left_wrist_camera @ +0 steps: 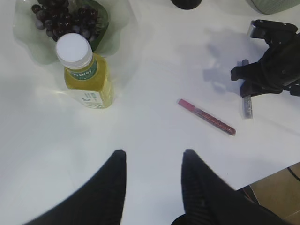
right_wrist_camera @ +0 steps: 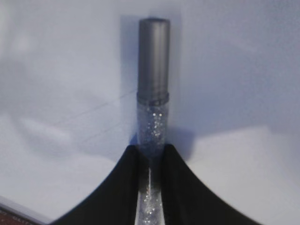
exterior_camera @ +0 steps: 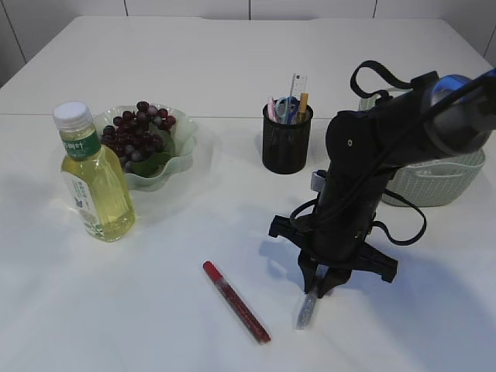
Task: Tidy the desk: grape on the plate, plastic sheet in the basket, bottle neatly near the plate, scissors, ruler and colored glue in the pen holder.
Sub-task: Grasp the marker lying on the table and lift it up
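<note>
the right gripper point(exterior_camera: 319, 288) sits low at the lower right of the exterior view, its fingers point(right_wrist_camera: 176, 187) pinched narrow on a silver glitter glue tube point(right_wrist_camera: 152, 108). in the right wrist view the tube runs straight up the middle of the frame, grey cap at the top, its clear glittery body caught between the two dark fingers on both sides. the tube lies on the white desk point(exterior_camera: 194, 256).

left of it, at the lower centre of the exterior view, a red glue pen point(exterior_camera: 235, 301) lies slanted on the desk, apart from the gripper. the yellow drink bottle point(exterior_camera: 93, 177) stands upright at the left, just beside the pale green plate point(exterior_camera: 182, 147) that holds the dark grapes point(exterior_camera: 138, 132). the black mesh pen holder point(exterior_camera: 286, 142) stands at upper centre with several items upright inside it. a light green basket point(exterior_camera: 442, 182) sits at the right edge, partly behind the arm.

the left gripper point(left_wrist_camera: 152, 161) hangs above the desk at the bottom of the left wrist view, fingers spread moderately apart and holding nothing.
</note>
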Robot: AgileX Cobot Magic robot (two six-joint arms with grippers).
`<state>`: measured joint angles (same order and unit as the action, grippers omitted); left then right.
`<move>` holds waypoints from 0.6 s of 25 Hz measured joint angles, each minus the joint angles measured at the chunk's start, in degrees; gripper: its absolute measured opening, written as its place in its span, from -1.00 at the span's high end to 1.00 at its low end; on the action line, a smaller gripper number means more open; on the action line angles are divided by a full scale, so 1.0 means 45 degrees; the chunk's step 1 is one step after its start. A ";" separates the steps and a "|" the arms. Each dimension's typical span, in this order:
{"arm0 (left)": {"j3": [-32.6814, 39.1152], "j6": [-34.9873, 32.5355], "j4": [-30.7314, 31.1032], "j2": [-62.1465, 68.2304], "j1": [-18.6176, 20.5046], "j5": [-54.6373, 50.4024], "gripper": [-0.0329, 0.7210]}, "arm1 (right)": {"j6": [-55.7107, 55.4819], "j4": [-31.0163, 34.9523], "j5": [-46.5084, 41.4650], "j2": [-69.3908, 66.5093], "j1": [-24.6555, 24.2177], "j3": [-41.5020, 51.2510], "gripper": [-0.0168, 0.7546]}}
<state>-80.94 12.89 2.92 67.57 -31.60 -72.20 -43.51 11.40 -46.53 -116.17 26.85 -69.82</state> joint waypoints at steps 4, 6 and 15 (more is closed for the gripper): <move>0.0000 0.0000 0.0000 0.0000 0.0000 0.0000 0.14 | 0.0928 -0.0052 0.0000 0.0000 0.0000 0.0000 0.64; 0.0000 0.0000 0.0000 0.0000 0.0000 0.0000 0.14 | 0.2144 -0.0052 -0.0025 0.0000 0.0000 0.0000 0.64; 0.0000 0.0000 0.0000 0.0000 0.0000 0.0000 0.14 | 0.6825 -0.0207 -0.1910 -0.0129 0.0000 -0.0906 0.65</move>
<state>-80.94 12.89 2.92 67.57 -31.60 -72.20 -12.80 10.47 -55.13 -116.75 26.85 -73.90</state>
